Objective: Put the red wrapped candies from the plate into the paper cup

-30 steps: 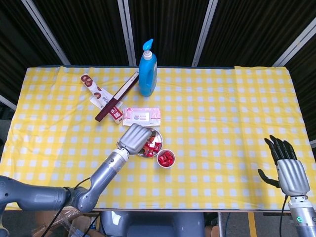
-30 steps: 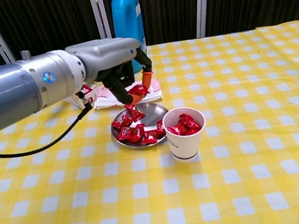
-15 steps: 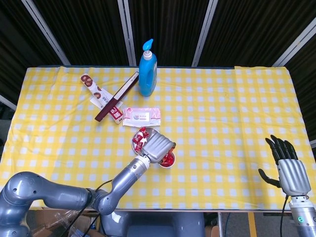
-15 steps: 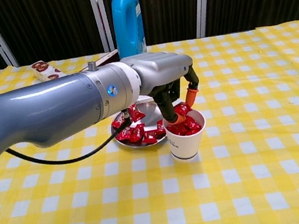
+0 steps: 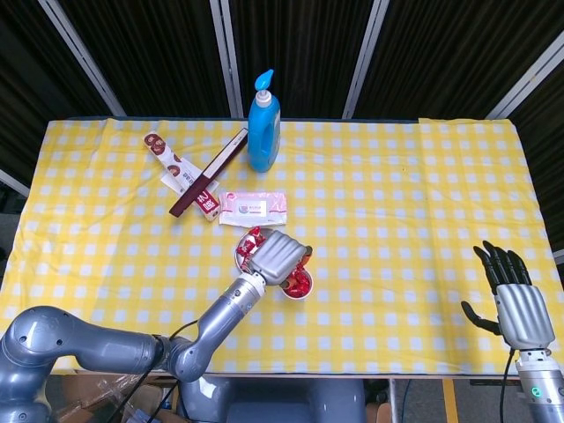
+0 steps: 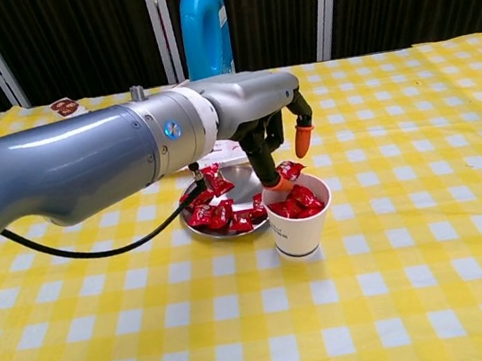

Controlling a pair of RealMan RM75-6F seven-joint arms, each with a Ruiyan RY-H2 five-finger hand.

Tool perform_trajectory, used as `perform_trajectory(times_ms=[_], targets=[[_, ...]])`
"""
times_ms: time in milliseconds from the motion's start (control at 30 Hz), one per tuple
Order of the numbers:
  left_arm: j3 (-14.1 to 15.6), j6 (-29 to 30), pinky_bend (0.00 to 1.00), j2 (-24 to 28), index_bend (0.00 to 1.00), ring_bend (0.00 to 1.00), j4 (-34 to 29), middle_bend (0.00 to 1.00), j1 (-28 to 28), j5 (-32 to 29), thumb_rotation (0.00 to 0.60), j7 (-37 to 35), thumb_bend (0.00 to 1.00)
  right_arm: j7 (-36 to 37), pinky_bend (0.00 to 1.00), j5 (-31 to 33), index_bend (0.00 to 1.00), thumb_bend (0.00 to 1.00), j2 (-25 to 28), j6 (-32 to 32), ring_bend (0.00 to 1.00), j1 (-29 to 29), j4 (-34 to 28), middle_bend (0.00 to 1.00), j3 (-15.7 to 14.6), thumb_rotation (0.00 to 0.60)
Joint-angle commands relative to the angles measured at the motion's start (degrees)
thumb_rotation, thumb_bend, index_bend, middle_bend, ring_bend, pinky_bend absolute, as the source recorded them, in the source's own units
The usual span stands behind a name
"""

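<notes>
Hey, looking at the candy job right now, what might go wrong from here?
The paper cup is already filled close to its rim, so the candy under the left hand may roll off onto the tablecloth.

The fingers hang just over the light cup; a low withdrawal might tip it.

More candies remain on the plate, and the cup seems to have little room left.

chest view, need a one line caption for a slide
Left hand poised over the paper cup of red candies, fingers spread, beside the plate with more candies.
</notes>
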Motion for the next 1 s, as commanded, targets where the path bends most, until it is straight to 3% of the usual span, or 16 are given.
perform_trajectory(times_ms=[33,300,600,1000], targets=[[-0.5,0.1,0.95,0.6,0.46,0.96,-0.6,0.89,0.4,-0.1,0.600,-1.2,0.24,-0.1,0.00,0.0,0.00,0.36,0.0,0.0,0.00,0.0,0.0,0.00,0.0,0.600],[-2.0,-2.1,0.95,1.7,0.45,0.95,-2.2,0.88,1.6,1.5,0.600,-7.6,0.24,-0.3,0.00,0.0,0.00,0.36,-0.1,0.0,0.00,0.0,0.0,0.00,0.0,0.600],[-1.4,-4.0,0.95,1.2,0.44,0.94,-1.2,0.87,1.6,5.0,0.600,-11.1,0.24,-0.2,0.00,-0.1,0.00,0.36,0.0,0.0,0.00,0.0,0.0,0.00,0.0,0.600],[-1.0,1.9,0.94,4.1,0.38,0.88,-0.9,0.78,3.4,4.6,0.600,-8.6,0.24,0.0,0.00,-0.1,0.00,0.36,0.1,0.0,0.00,0.0,-0.1,0.00,-0.1,0.600]])
